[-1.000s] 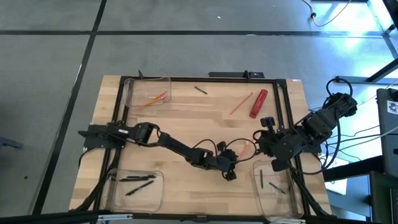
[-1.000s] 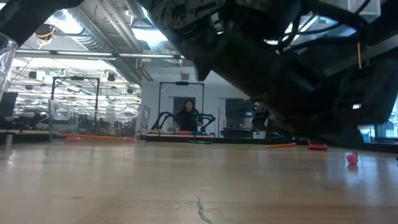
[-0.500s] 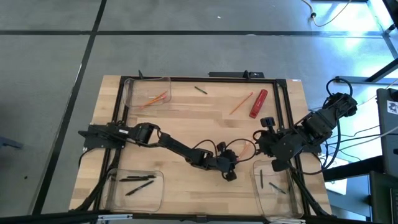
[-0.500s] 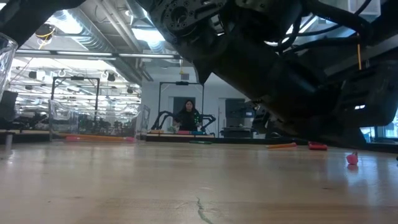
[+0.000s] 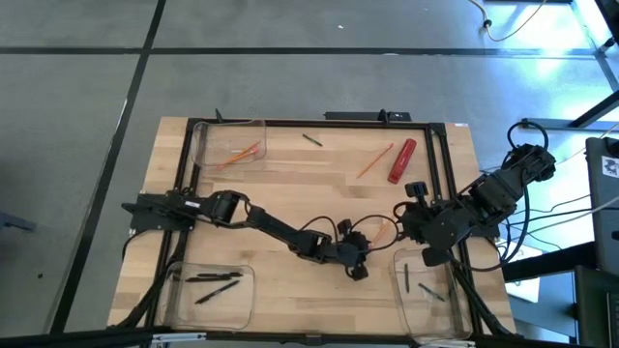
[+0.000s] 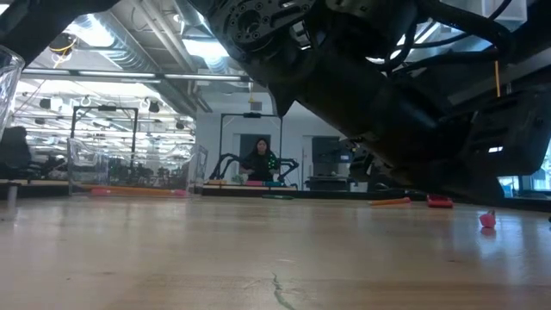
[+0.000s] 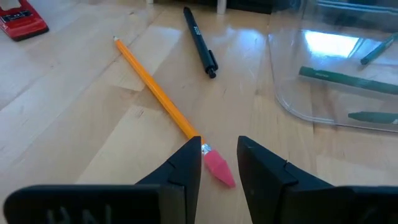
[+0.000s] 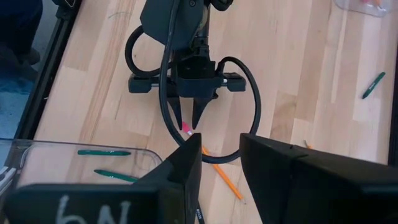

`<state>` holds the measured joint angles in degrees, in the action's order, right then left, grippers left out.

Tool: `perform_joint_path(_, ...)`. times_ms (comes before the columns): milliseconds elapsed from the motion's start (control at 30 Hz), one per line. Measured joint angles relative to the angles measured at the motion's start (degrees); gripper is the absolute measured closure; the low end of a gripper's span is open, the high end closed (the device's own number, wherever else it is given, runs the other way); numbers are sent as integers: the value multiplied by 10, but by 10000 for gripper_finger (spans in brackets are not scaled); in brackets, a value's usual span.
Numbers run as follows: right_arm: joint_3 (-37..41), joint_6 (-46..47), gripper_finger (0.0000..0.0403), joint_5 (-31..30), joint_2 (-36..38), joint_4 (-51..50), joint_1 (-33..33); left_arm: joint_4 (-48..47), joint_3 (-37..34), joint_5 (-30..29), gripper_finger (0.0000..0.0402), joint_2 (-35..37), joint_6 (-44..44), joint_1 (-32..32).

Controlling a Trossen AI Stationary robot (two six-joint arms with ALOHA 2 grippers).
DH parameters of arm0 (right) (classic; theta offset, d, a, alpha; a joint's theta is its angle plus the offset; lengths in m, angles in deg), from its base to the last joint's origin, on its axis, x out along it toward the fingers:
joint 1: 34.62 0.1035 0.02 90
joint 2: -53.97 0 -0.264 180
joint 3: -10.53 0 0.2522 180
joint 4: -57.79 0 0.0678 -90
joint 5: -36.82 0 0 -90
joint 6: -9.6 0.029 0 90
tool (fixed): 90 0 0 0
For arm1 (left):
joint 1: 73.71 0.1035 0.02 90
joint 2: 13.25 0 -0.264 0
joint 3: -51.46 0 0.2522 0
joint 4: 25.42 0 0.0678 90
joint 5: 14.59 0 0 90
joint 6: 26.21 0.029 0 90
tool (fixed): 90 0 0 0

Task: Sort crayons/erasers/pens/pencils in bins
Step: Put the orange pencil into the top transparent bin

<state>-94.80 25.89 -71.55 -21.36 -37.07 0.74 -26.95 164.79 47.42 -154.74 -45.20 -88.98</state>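
The left gripper (image 7: 219, 163) hangs low over the middle of the table (image 5: 290, 193). Its two fingers are apart, with nothing between them. Right in front of the fingertips lies the pink eraser end of an orange pencil (image 7: 155, 93). The left finger looks like it is just touching the pencil near its silver band. The eraser sits in the gap, a little ahead of the tips.

Past the pencil lies a black pen (image 7: 199, 40), flat on the wood. Beside it stands a clear bin (image 7: 292, 106) with green sticks inside. Farther off is a thick red block (image 5: 401, 160).

The right gripper (image 8: 217, 168) waits near that bin, looking down at the left gripper. Its fingers are apart too and hold nothing.

Across the table, another bin (image 5: 229, 145) holds orange pencils. A third bin (image 5: 208, 290), at the near left, holds black pens. One more loose pencil (image 5: 374, 160) lies by the red block, and a small dark stick (image 5: 310, 140) lies farther back.

What could go wrong? I think the pencil may slip. The fingers are only at its very end, by the soft eraser. If they close there, the long pencil may tip down or swing. It could also roll away if a finger pushes it first. The other arm is close, so the two might bump.
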Motion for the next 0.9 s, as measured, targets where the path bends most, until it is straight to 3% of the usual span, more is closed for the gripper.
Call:
perform_joint_path(733,0,-1,292,-1,0,0,0,2,0,4,305,0,-17,2)
perform_joint_path(900,0,-1,292,-1,0,1,0,5,-1,27,305,-16,-17,1)
